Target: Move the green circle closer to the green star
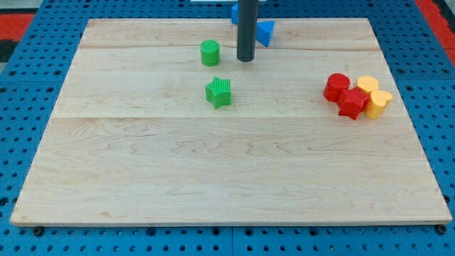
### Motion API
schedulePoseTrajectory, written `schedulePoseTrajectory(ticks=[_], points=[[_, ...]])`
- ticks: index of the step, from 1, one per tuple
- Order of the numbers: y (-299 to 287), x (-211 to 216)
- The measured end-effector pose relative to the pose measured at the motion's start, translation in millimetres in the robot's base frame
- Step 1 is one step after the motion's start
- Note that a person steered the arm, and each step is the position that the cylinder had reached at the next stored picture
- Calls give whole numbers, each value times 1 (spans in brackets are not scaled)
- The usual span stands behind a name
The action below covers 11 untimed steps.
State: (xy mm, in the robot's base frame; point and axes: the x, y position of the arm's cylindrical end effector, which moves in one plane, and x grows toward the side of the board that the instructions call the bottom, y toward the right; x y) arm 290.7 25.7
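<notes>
The green circle (210,53) stands on the wooden board near the view's top, left of centre. The green star (219,92) lies a short way below it and slightly to the right, with a small gap between them. My tip (246,60) rests on the board just right of the green circle, apart from it, and above and to the right of the green star.
Blue blocks (264,32) sit behind the rod at the board's top edge, partly hidden by it. At the view's right a cluster holds a red circle (336,86), a red star (352,102), a yellow block (367,84) and a yellow heart (379,102). The board (227,171) lies on blue pegboard.
</notes>
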Motion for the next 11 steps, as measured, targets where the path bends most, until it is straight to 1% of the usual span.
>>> schedulePoseTrajectory(ticks=[1, 2, 3, 4, 5, 6, 7, 8, 11], points=[[-25, -18], [-63, -34], [-102, -30], [-108, 8], [-108, 34], [-118, 0], [-110, -41], [-84, -43], [-84, 69]])
